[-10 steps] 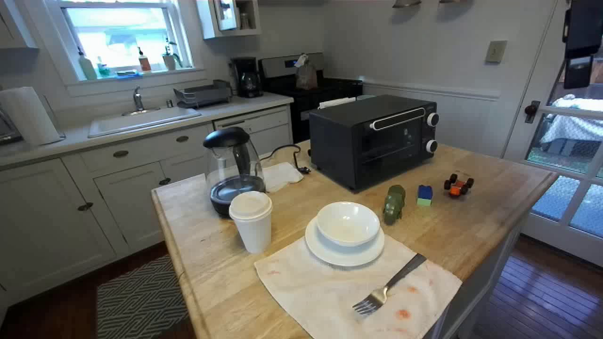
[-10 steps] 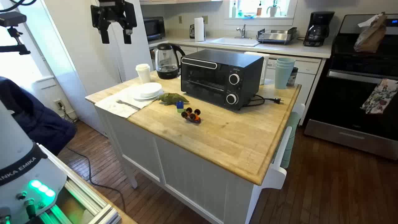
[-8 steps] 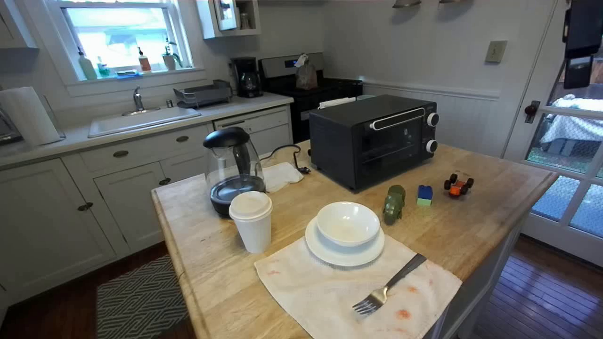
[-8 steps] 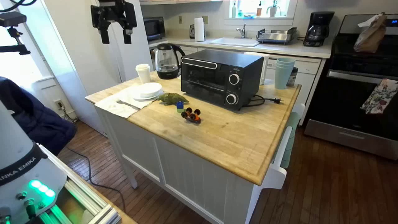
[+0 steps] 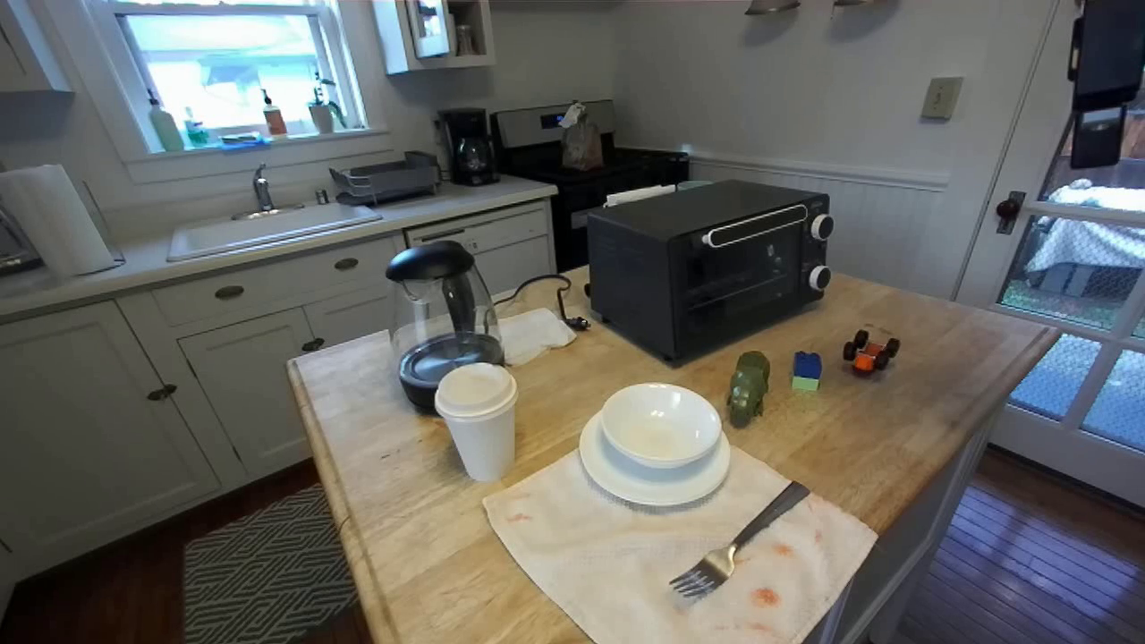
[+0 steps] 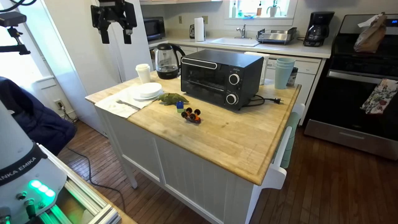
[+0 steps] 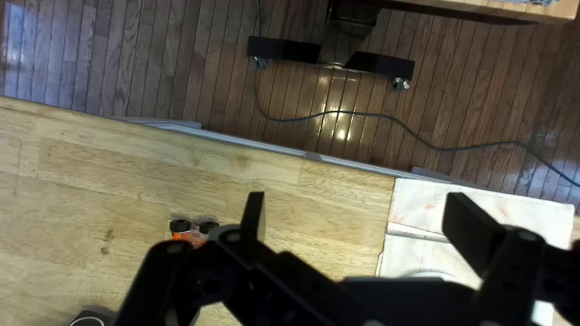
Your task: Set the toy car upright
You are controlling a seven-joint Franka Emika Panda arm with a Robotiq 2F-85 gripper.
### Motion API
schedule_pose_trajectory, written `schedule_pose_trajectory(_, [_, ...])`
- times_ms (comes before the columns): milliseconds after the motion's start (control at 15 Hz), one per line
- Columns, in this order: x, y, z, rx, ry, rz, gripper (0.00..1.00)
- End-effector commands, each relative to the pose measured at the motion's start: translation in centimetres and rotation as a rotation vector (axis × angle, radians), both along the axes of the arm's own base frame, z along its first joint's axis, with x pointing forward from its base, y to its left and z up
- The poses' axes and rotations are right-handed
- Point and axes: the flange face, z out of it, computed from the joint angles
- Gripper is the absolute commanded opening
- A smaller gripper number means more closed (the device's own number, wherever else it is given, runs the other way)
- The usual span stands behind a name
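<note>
The small orange toy car with black wheels lies on the wooden island top in both exterior views (image 5: 869,360) (image 6: 193,116). Its wheels point up, so it rests upside down. In the wrist view the toy car (image 7: 183,236) shows partly behind a gripper finger. My gripper (image 6: 116,38) is open and empty, high above the placemat side of the island and well away from the car. In the wrist view the gripper's (image 7: 355,201) two fingers stand wide apart with nothing between them.
A blue and green block (image 6: 180,106) and a green animal toy (image 6: 173,98) stand beside the car. A black toaster oven (image 6: 217,77) stands behind them. A bowl (image 5: 662,425) on a plate, a fork (image 5: 741,541), a white cup (image 5: 479,420) and a glass kettle (image 5: 447,326) are also on the island.
</note>
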Motion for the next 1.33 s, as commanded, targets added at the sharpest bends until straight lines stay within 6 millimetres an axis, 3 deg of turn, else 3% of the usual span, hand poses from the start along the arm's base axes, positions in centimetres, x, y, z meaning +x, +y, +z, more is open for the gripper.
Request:
schedule_pose_trajectory(0, [0.0,0.0,0.0,0.000,0.001,0.000,1.00])
schedule_pose_trajectory(67, [0.0,0.0,0.0,0.000,0.001,0.000,1.00])
schedule_pose_trajectory(333, [1.9,-3.2,-2.3,-0.020,-0.009,-0.172,1.00])
schedule_pose_trajectory(733, [4.3,-8.4,-7.6,0.012,-0.113,-0.396,1.00])
schedule_pose_trajectory(1267, [6.1,-11.8,-14.7,0.094,-0.255,-0.561,1.00])
